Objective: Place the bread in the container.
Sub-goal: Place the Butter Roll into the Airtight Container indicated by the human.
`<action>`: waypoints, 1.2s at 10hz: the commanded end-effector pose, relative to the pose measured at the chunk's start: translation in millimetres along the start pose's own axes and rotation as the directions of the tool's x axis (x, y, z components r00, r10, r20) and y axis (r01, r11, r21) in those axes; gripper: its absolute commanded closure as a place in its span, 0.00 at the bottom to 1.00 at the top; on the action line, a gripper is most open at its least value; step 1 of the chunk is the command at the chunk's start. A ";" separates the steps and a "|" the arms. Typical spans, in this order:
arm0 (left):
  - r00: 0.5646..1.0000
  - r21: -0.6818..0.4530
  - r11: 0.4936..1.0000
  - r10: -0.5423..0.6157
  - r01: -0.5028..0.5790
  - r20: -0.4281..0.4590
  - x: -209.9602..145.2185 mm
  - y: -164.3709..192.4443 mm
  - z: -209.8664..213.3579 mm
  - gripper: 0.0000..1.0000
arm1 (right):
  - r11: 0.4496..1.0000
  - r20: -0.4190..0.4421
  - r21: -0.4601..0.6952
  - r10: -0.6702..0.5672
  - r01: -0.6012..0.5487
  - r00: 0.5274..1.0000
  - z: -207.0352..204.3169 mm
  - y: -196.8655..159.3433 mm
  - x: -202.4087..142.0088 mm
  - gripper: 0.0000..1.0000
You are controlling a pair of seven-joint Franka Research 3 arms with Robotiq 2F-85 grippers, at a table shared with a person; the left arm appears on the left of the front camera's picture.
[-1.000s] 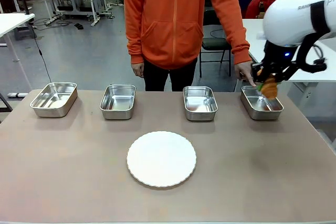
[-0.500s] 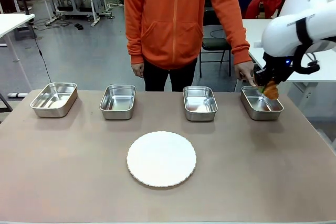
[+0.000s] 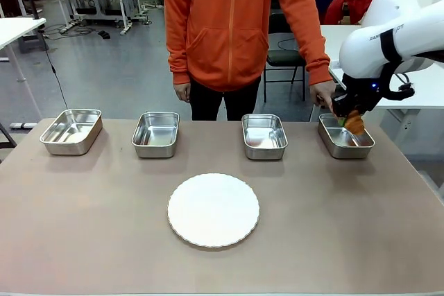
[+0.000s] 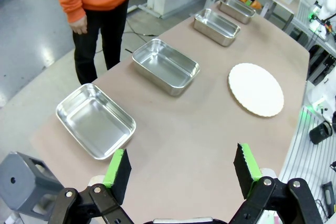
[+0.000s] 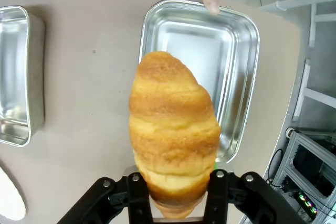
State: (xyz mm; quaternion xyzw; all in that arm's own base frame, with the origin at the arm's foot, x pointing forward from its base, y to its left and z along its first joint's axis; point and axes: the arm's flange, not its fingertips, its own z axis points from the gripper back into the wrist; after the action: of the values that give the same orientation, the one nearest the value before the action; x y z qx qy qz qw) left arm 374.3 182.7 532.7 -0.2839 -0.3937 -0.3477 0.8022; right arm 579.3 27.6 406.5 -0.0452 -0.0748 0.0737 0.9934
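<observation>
The right end effector [image 5: 173, 195] is clamped on the bread's [image 5: 173, 129] end above the container [image 5: 236, 77]; light, crushable pastry.

The left end effector [image 4: 181, 169] stands wide open, empty.

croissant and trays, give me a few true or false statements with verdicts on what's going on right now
1. The right end effector is shut on the croissant. True.
2. The croissant already lies flat on the white plate. False: it is held in the air over the rightmost tray, and the plate is bare.
3. The person's hand reaches to the far rim of that tray, a finger at its edge. True.
4. The left end effector grips a tray. False: its pads stand apart with nothing between them, above the table.
5. Three steel trays stand on the table. False: four stand in a row along the far side.
</observation>
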 end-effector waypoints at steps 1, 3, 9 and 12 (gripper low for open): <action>1.000 -0.008 1.000 -0.008 0.008 0.017 1.4 -1.3 0.3 0.00 | 0.998 -0.022 0.034 0.046 -0.045 0.999 -11.1 -6.6 11.1 0.57; 1.000 -0.008 1.000 -0.008 0.008 0.017 1.4 -1.3 0.3 0.00 | 0.997 -0.011 0.046 0.064 -0.063 0.998 -23.9 -13.1 17.6 0.57; 1.000 -0.008 1.000 -0.008 0.008 0.017 1.4 -1.3 0.3 0.00 | 0.996 0.035 0.007 0.088 -0.088 0.996 -40.5 -22.5 30.9 0.00; 1.000 -0.008 1.000 -0.008 0.008 0.017 1.4 -1.3 0.3 0.00 | 0.997 0.024 0.011 0.078 -0.078 0.997 -40.3 -30.6 31.9 0.00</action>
State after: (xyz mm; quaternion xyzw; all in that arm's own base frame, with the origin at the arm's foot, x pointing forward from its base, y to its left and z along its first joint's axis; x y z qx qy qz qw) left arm 374.3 182.7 532.7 -0.2840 -0.3936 -0.3477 0.8022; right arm 616.7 6.4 371.9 -0.0446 -0.0809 0.1027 0.9904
